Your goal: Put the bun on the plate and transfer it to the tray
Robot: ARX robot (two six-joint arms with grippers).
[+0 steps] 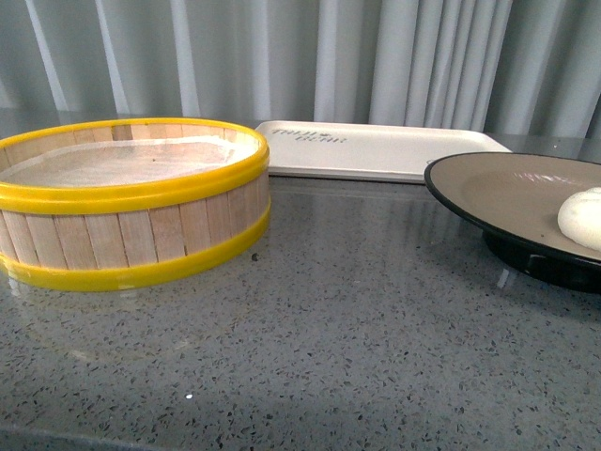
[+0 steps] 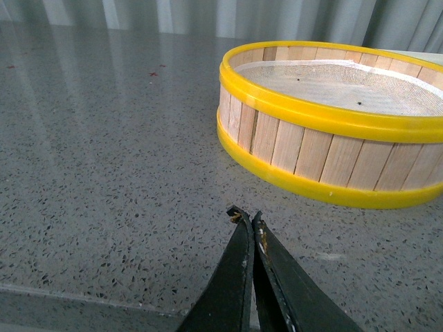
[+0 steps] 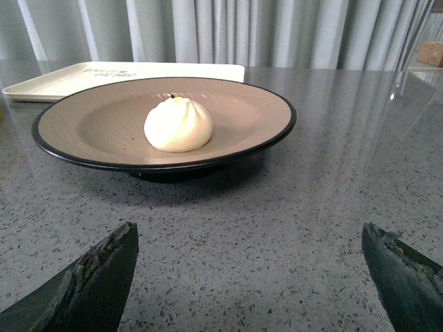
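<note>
The white pleated bun sits in the middle of the tan, black-rimmed plate, which rests on the grey speckled table. In the front view the plate shows at the right edge with the bun partly cut off. Behind it lies the cream tray, also seen as the tray beyond the plate. My right gripper is open, low over the table a short way before the plate, nothing between its fingers. My left gripper is shut on nothing, beside the steamer basket.
A round wooden steamer basket with yellow rims and a white liner stands on the left of the table; the same basket lies just beyond the left gripper. Grey curtains hang behind the table.
</note>
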